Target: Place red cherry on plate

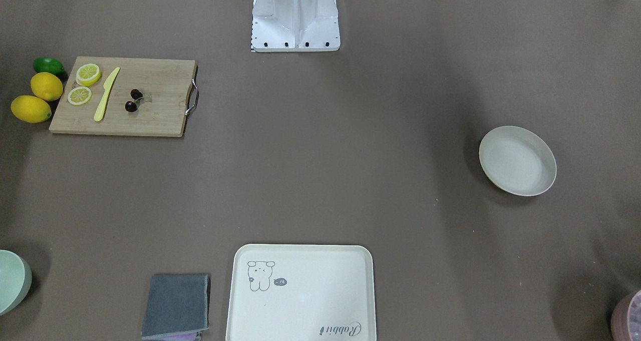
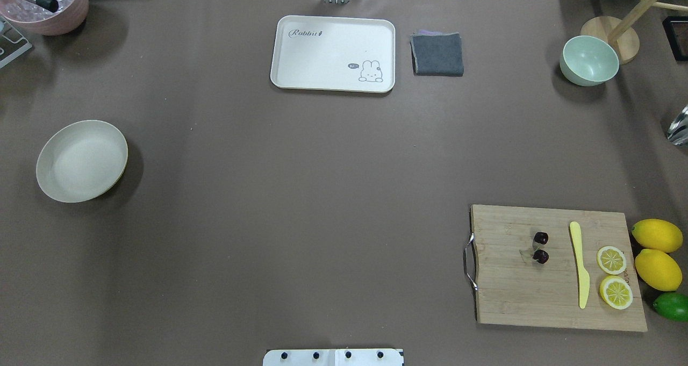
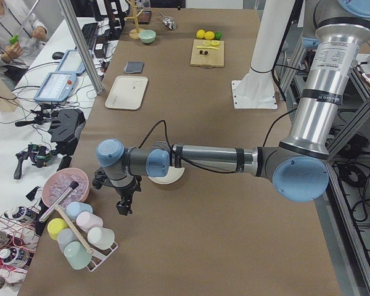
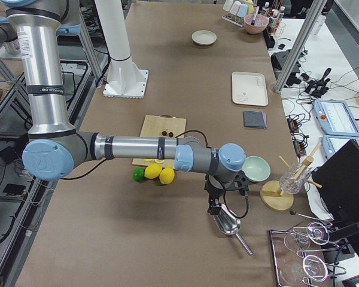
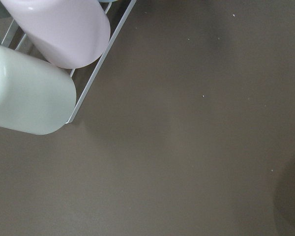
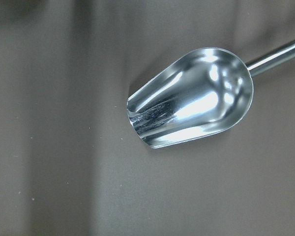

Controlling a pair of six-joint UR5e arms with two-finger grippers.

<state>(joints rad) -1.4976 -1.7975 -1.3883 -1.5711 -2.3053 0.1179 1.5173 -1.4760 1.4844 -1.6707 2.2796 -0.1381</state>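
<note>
The red cherry, a pair of tiny dark glossy fruits, lies on a wooden cutting board at the robot's right; it also shows in the front view as the red cherry. The plate, round and cream-white, sits bare far across the table at the robot's left, plate. My left gripper hangs near the plate, by a cup rack. My right gripper hovers over a metal scoop, well away from the board. Each shows only in a side view, so I cannot tell open or shut.
On the board lie a yellow knife and two lemon slices; lemons and a lime sit beside it. A cream tray, grey cloth, green bowl and pink ice bowl line the far edge.
</note>
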